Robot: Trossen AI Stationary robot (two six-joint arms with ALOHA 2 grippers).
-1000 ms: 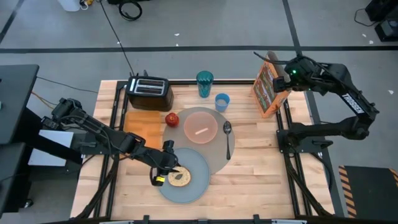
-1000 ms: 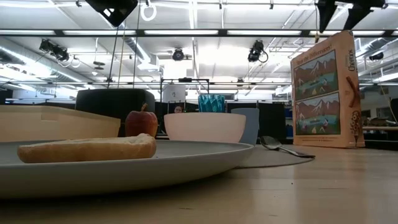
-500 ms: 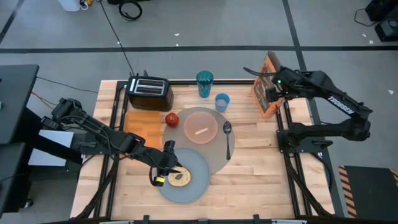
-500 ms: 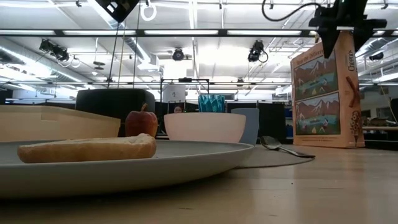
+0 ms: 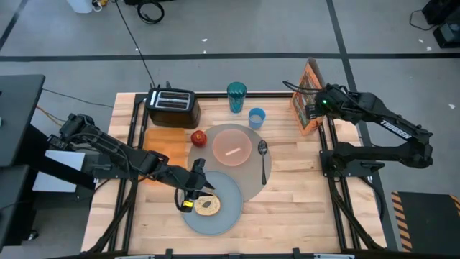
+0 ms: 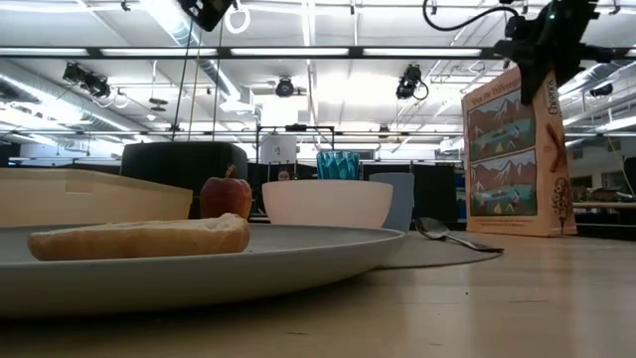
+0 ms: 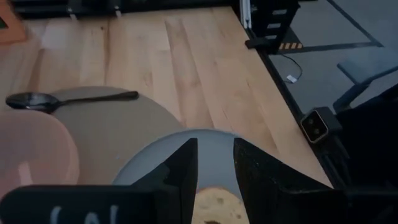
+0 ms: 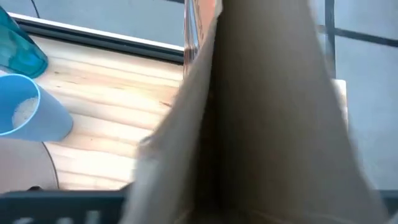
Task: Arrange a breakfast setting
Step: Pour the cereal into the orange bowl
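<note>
Right gripper (image 5: 314,109) closing on the cereal box (image 6: 515,149)!
Your box stands by itself; loosen now and it stays standing. Left gripper (image 5: 195,193) hovers narrowly parted over the bagel (image 5: 208,206).

floor: grey concrete, taped lines (image 5: 215,36) | ceiling: strip lights, pipes (image 6: 298,52) | table: light wood (image 5: 302,194)

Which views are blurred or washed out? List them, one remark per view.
Right wrist view: the cereal box fills the frame, too close, a soft blur. Low view: ceiling lights glare, and the plate rim nearest the lens is soft. Left wrist view: the spoon is clear, the bagel between the fingers blurrier. High view: evenly lit, sharp.
</note>
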